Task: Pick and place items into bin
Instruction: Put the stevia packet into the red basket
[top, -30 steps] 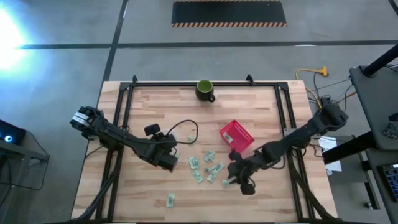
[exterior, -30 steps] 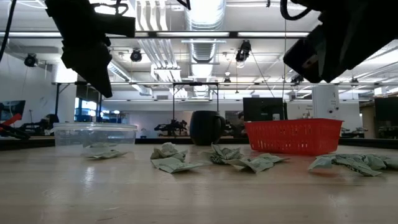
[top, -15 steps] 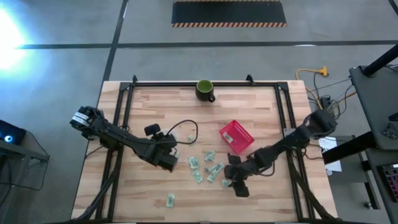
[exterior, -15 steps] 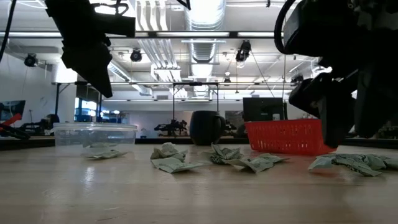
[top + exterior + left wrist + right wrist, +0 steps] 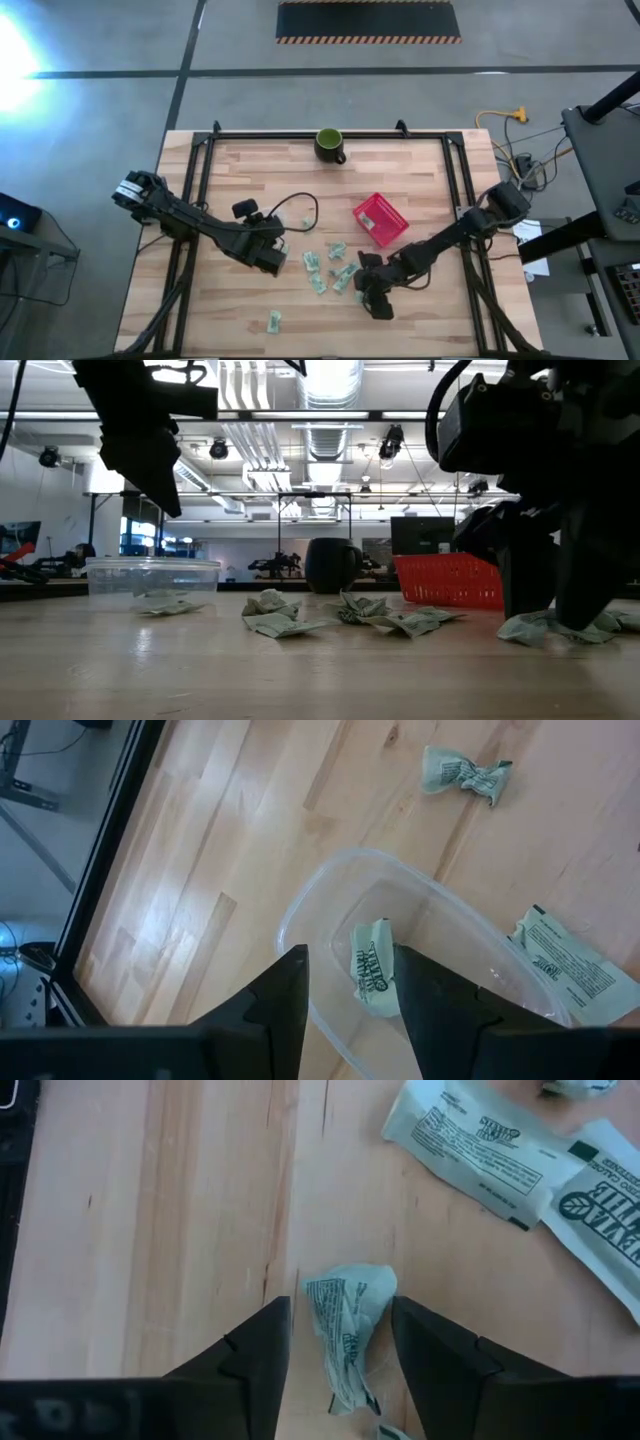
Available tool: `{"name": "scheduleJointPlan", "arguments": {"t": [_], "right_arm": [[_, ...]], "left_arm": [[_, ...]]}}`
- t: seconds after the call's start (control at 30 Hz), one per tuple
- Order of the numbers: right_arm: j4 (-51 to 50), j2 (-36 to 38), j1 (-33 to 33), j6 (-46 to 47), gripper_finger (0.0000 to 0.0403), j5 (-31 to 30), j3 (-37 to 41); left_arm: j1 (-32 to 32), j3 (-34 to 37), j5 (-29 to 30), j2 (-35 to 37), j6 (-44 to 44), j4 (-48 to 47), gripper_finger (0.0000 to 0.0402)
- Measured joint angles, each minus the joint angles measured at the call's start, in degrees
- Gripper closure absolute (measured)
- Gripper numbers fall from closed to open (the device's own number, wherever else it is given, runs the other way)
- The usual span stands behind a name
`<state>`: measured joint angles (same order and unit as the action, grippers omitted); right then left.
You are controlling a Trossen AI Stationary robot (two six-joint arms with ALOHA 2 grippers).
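Note:
Several pale green-and-white packets (image 5: 335,265) lie loose on the wooden table's middle, and one (image 5: 273,320) lies nearer the front edge. My right gripper (image 5: 340,1308) is open and low over the table, one finger on either side of a crumpled packet (image 5: 345,1325) that lies flat on the wood; in the low view the same gripper (image 5: 552,595) reaches down beside that packet (image 5: 530,628). My left gripper (image 5: 350,965) hangs open above a clear plastic bin (image 5: 300,905), which holds one packet (image 5: 373,978). The bin (image 5: 152,575) stands left of the pile.
A red mesh basket (image 5: 380,219) stands just beyond my right gripper, and a dark green mug (image 5: 329,145) at the far edge. A black cable (image 5: 300,205) loops behind my left arm. Black rails run along the table's left and right sides.
My right gripper has come down from well above the table and a little toward the table's left, rolling slightly, so that its fingers now stand around the crumpled packet. The packets have not moved.

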<state>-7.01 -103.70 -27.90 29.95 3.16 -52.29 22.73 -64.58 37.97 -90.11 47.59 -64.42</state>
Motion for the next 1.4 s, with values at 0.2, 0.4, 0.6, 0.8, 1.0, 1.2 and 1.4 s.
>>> {"name": "scheduleJointPlan", "arguments": {"t": [0.2, 0.4, 0.6, 0.8, 1.0, 1.2, 1.4], "right_arm": [[-0.99, 0.2, 0.02, 0.29, 0.0262, -0.33, 0.0], [-1.48, 0.2, 0.04, 0.53, 0.0308, -0.55, -0.11], [-1.84, 0.17, -0.02, 0.28, 0.0354, -0.08, -0.76], [-1.97, 1.66, 0.04, 0.19, 0.0387, -0.09, -1.38], [-2.89, 5.39, 0.03, -0.14, 0.0393, -0.41, -1.81], [-8.46, 10.72, 0.04, -0.11, 0.0394, -5.93, -1.81], [-17.36, 17.88, 0.05, -0.11, 0.0394, -16.12, -1.84]], "left_arm": [[0.01, -0.02, 0.03, 0.0, 0.0, 0.07, 0.0269], [0.0, -0.02, 0.03, 0.0, 0.0, 0.58, 0.0269], [0.01, -0.02, 0.03, 0.0, 0.0, 0.92, 0.0269], [-0.01, -0.02, 0.01, 0.0, 0.0, 0.99, 0.0269], [0.0, -0.04, 0.03, 0.0, 0.0, 1.03, 0.0269], [-0.01, -0.04, 0.05, -0.02, 0.0, 1.3, 0.0269], [0.0, -0.04, 0.04, -0.04, 0.0, 2.5, 0.0269]]}}
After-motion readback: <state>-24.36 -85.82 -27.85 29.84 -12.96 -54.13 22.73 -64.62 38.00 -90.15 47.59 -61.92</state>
